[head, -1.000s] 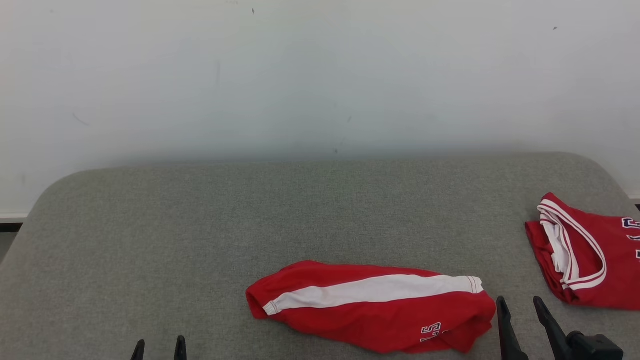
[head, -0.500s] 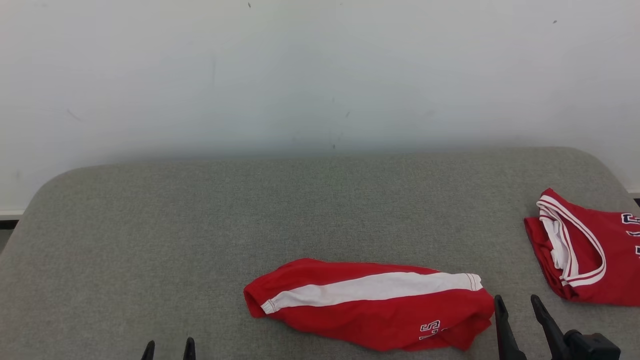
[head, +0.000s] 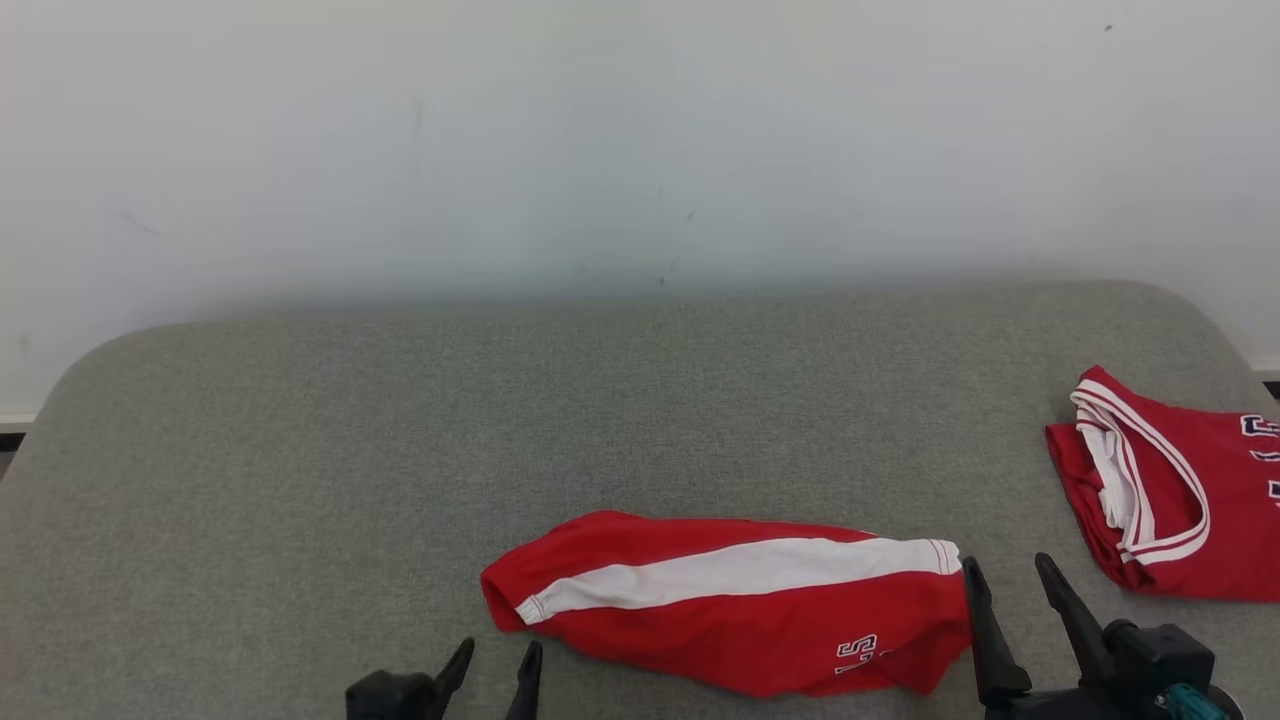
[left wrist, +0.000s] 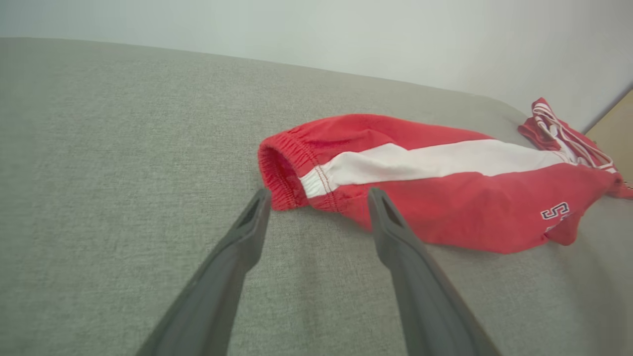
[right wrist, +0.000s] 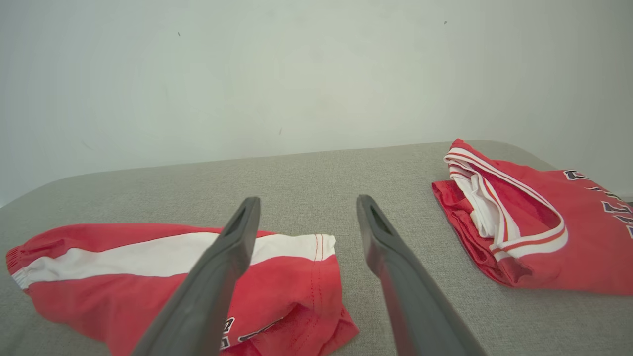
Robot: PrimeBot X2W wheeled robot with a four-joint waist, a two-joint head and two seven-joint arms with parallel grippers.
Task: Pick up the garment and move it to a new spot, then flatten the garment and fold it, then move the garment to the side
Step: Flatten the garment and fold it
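Leftward of the red shorts, my left gripper has slid in from farther left and now sits close to their elastic waistband. My right gripper has edged forward only slightly, and my head camera has tipped a little too.

Both grippers are spread wide and hold nothing. From the left wrist, the waistband lies just ahead of my fingertips, between them, with the white side stripe running away beyond. From the right wrist, the leg hem lies just past and between my fingers. The shorts rest crumpled on the grey cushion, stretched between my two grippers.

Off to the right of my right gripper, well apart, lies a red jersey, seemingly folded already.

I judge this the approach for the first pick-up; nothing is lifted yet. Next I need to lower each gripper onto its end of the shorts, close on cloth rather than cushion, and raise both ends together.
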